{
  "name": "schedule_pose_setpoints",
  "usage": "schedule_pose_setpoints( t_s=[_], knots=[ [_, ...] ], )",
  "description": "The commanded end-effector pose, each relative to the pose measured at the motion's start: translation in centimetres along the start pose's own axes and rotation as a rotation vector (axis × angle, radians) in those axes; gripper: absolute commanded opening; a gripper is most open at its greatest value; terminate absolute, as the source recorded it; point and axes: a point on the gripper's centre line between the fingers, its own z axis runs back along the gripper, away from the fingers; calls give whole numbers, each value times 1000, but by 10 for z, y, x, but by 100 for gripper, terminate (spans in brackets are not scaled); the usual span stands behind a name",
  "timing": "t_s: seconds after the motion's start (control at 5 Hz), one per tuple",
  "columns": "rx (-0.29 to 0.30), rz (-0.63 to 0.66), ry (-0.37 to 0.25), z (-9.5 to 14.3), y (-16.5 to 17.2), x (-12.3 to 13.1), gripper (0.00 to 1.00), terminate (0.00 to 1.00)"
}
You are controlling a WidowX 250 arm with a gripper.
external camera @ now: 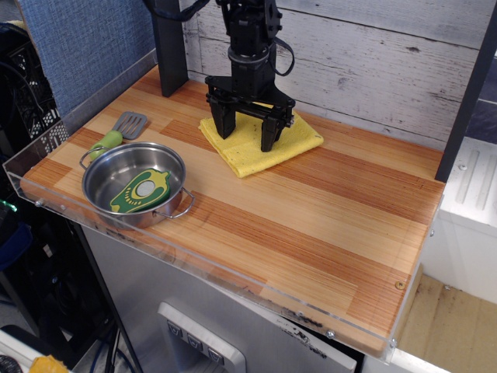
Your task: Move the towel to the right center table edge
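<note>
1. Standing over the towel (260, 144), the pincer (248, 134) points straight down with its two dark fingers (269, 134) spread apart; it is open and holds nothing.
2. Both fingertips come down on the upper face of the yellow cloth, but I cannot tell if they press on it or only reach close to it.
3. The towel lies flat at the back of the counter (326, 225), near the white plank wall (373, 62), and is turned a little like a diamond.
4. The table edge (423, 249) on the right side, with its clear strip, is well apart from the towel.
5. On the left front stands a steel pot (136, 183) with a green and yellow toy (141, 190) inside it.
6. Just behind the pot lies a spatula (120, 132) with a green handle.
</note>
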Motion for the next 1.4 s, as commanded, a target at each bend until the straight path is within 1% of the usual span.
schedule_pose_setpoints(
  t_s=[0.0, 0.2, 0.4, 0.6, 0.8, 1.0, 1.2],
  knots=[
    [-15, 2, 16, 0, -1, -9, 100, 0],
    [-19, 27, 39, -3, -2, -14, 100, 0],
    [-87, 61, 60, -5, -13, -15, 100, 0],
    [-130, 66, 59, -2, -39, -10, 100, 0],
    [-95, 15, 90, -9, -77, -4, 100, 0],
    [-57, -36, 93, -12, -107, -3, 100, 0],
    [-35, -70, 82, -14, -136, -7, 100, 0]
  ],
)
